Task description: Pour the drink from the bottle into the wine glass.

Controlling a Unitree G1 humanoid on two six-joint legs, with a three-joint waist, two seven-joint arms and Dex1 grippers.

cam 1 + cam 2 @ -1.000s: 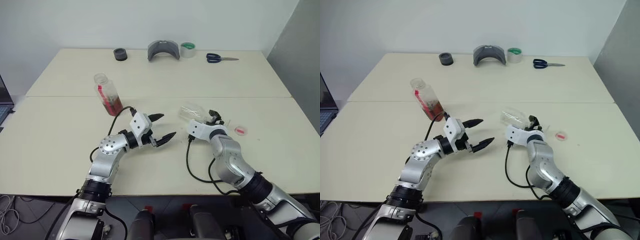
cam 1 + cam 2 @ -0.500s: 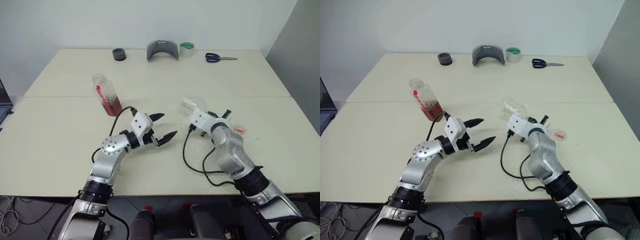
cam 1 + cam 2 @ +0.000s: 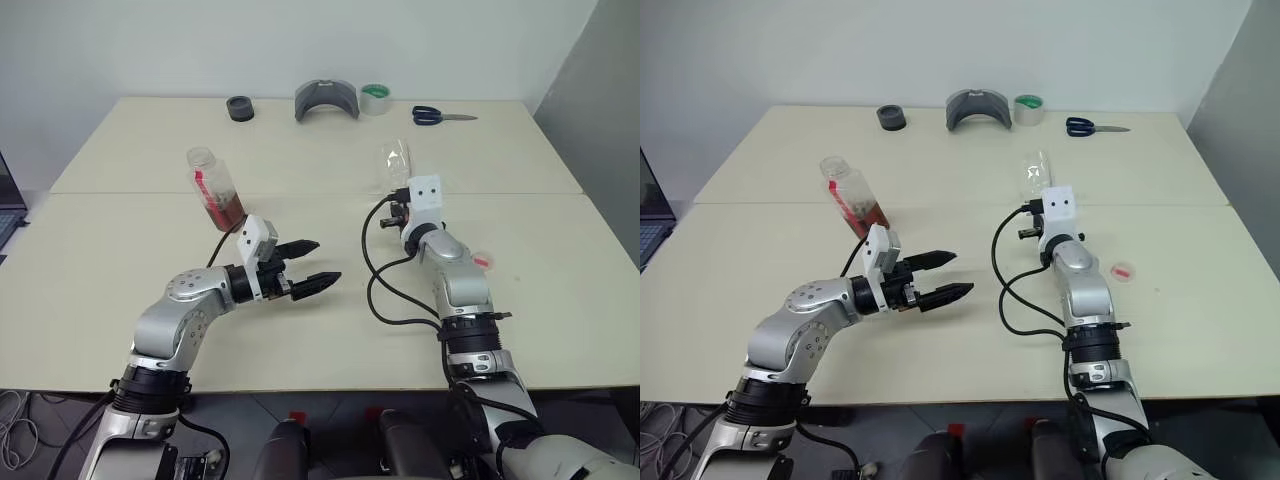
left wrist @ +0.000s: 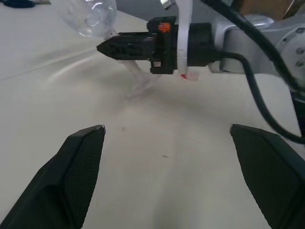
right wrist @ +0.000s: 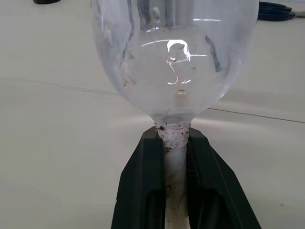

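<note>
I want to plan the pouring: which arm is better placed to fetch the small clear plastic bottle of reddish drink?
The left. Its open left gripper is empty and near the small clear plastic bottle, while the right gripper is shut on the clear stemmed wine glass.

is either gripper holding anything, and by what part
The right gripper holds the wine glass by its stem, just under the bowl. The left gripper is open and empty.

Scissors (image 3: 441,116), tape roll (image 3: 376,97) at table's (image 3: 500,300) far edge.
</note>
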